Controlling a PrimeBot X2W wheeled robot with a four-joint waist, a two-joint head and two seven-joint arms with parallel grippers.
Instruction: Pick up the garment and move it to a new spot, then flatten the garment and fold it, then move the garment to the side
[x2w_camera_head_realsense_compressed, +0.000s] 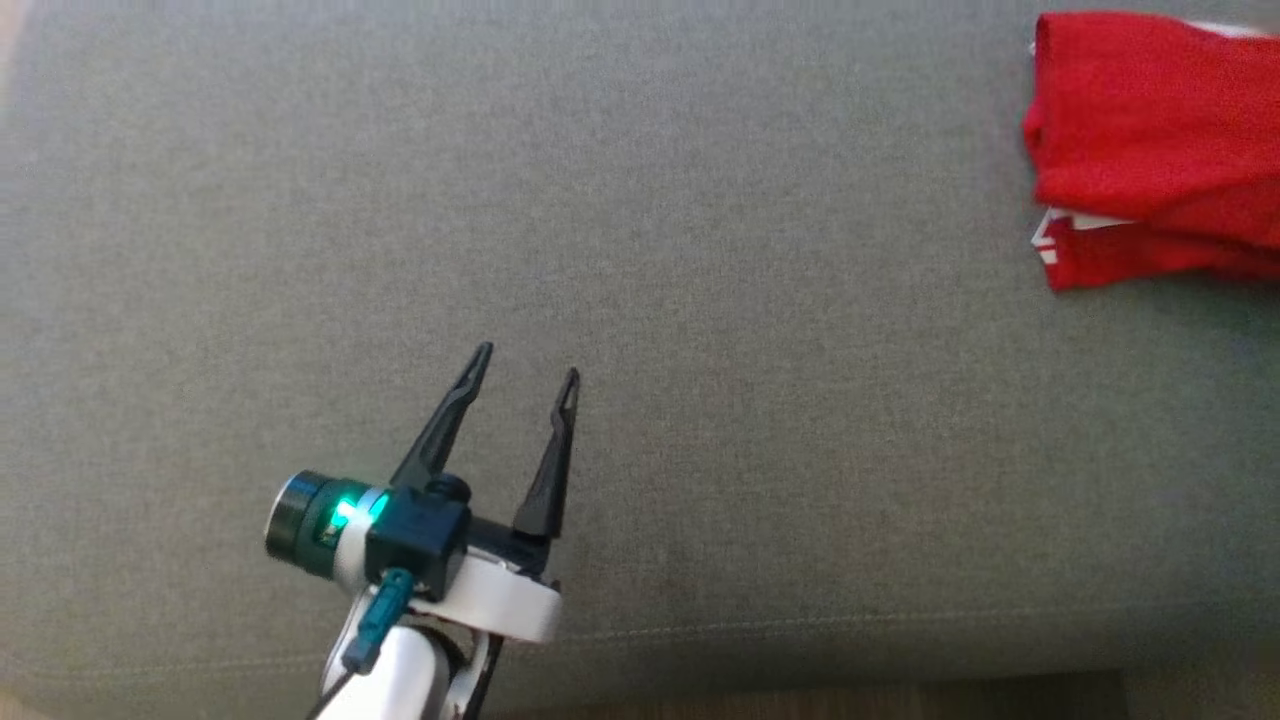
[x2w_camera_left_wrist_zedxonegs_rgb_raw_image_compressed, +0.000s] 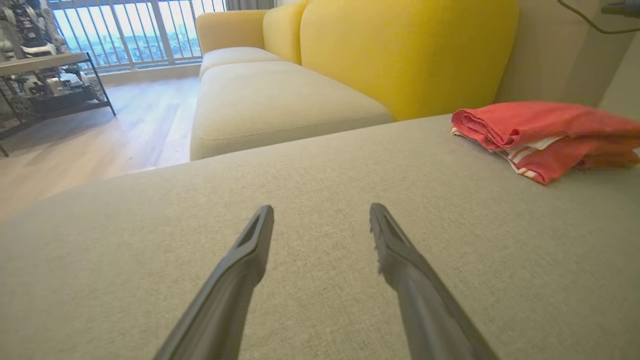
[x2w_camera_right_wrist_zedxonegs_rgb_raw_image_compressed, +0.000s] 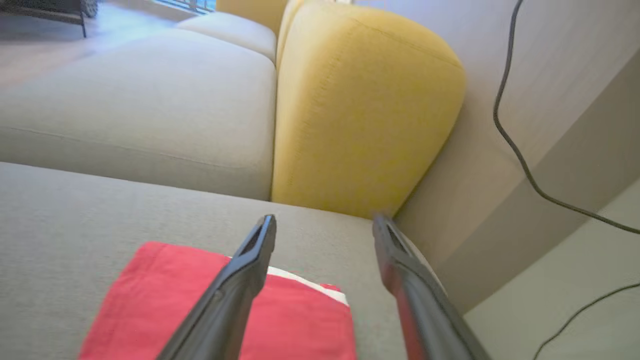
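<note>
The garment (x2w_camera_head_realsense_compressed: 1150, 140) is red with white trim, folded into a compact stack at the far right of the grey cushion (x2w_camera_head_realsense_compressed: 640, 250). It also lies at the right of the left wrist view, as the garment (x2w_camera_left_wrist_zedxonegs_rgb_raw_image_compressed: 545, 135). My left gripper (x2w_camera_head_realsense_compressed: 528, 365) hovers open over bare cushion at lower left, far from the cloth, its fingers (x2w_camera_left_wrist_zedxonegs_rgb_raw_image_compressed: 250, 250) spread with nothing between them. Seen from the right wrist, my right gripper (x2w_camera_right_wrist_zedxonegs_rgb_raw_image_compressed: 324, 224) stands open above the far corner of the garment (x2w_camera_right_wrist_zedxonegs_rgb_raw_image_compressed: 150, 300), holding nothing.
A yellow sofa back (x2w_camera_right_wrist_zedxonegs_rgb_raw_image_compressed: 360, 110) and beige seat cushions (x2w_camera_left_wrist_zedxonegs_rgb_raw_image_compressed: 270, 100) lie beyond the grey cushion. A wall with a dark cable (x2w_camera_right_wrist_zedxonegs_rgb_raw_image_compressed: 515, 145) runs along the right side. Wooden floor (x2w_camera_left_wrist_zedxonegs_rgb_raw_image_compressed: 100, 135) and a shelf (x2w_camera_left_wrist_zedxonegs_rgb_raw_image_compressed: 45, 85) are at the far left.
</note>
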